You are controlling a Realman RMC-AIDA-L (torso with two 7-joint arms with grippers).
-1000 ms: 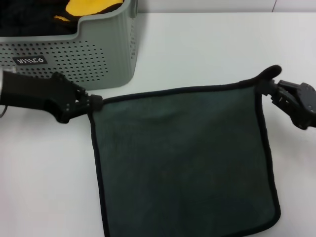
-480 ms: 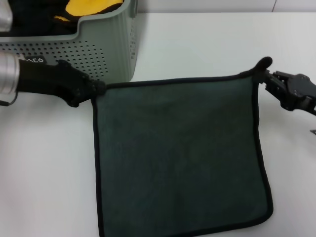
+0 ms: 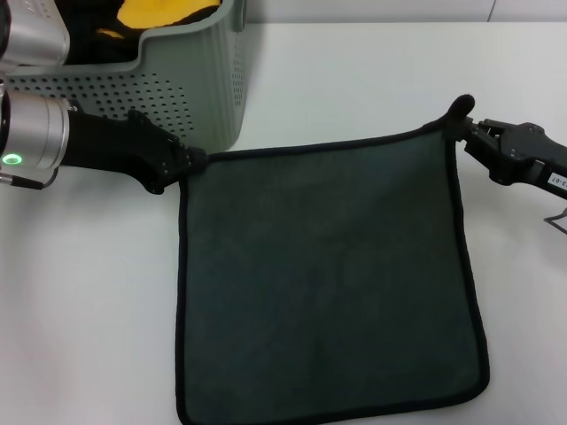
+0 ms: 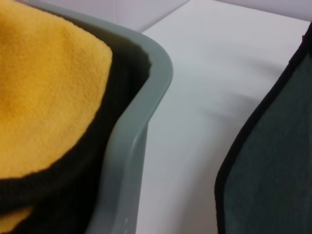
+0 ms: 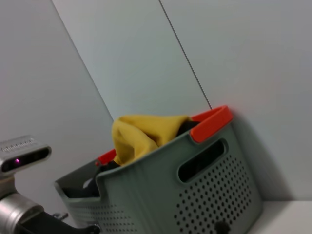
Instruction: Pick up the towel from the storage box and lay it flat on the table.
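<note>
The left tool (image 3: 190,162), black, is clenched on the far left corner of the square dark grey-green soft towel with thin black stitched edging (image 3: 328,283); its fingers are dark against the dark hem and hard to pick apart. The right tool (image 3: 471,135), also black, is clenched on the far right corner, where a small peak of cloth stands up above the grip. Between them the far edge of the towel runs taut and nearly straight, and the rest spreads toward the near side over the plain white smooth surface (image 3: 354,80), its near edge partly cut off by the frame.

Just beyond the left tool sits the pale grey-green perforated plastic storage box (image 3: 190,80), at far left, its left part hidden behind the silver arm and its black label out of sight. A yellow cloth with black edging (image 3: 164,11) lies inside it.

The left wrist view shows only the box's rounded rim, the yellow cloth close up and a strip of towel hem, none of that arm's own fingers. The right wrist view alone shows orange rim strips (image 5: 210,123) on the box and a handle slot in its wall.
</note>
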